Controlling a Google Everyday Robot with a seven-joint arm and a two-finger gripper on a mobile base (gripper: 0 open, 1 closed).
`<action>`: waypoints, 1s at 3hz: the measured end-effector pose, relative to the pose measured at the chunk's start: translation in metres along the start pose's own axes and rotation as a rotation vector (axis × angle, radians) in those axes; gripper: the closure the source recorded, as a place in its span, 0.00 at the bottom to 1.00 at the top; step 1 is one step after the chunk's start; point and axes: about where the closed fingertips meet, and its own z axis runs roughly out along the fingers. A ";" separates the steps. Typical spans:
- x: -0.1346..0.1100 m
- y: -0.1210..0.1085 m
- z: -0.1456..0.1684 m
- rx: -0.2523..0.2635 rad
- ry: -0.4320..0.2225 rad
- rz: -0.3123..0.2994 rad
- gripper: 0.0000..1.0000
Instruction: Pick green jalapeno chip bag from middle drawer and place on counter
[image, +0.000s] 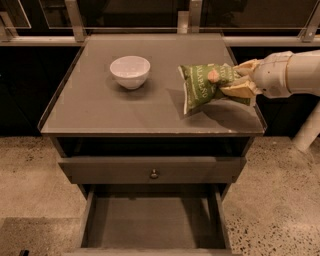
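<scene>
The green jalapeno chip bag (202, 86) hangs tilted just above the right side of the counter (125, 107), its lower corner close to the surface. My gripper (239, 80) comes in from the right edge on a white arm and is opening around the bag's right end, its tan fingers (240, 90) letting it go. The middle drawer (150, 222) stands pulled open, its flat grey floor bare.
A white bowl (130, 71) sits on the counter's left-centre. A closed drawer front with a small round knob (154, 174) lies between the counter and the open drawer. A rail (150, 40) runs behind the counter. Speckled floor lies on both sides.
</scene>
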 end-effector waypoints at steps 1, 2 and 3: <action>0.000 0.000 0.000 0.000 0.000 0.000 0.58; 0.000 0.000 0.000 0.000 0.000 0.000 0.35; 0.000 0.000 0.000 0.000 0.000 0.000 0.11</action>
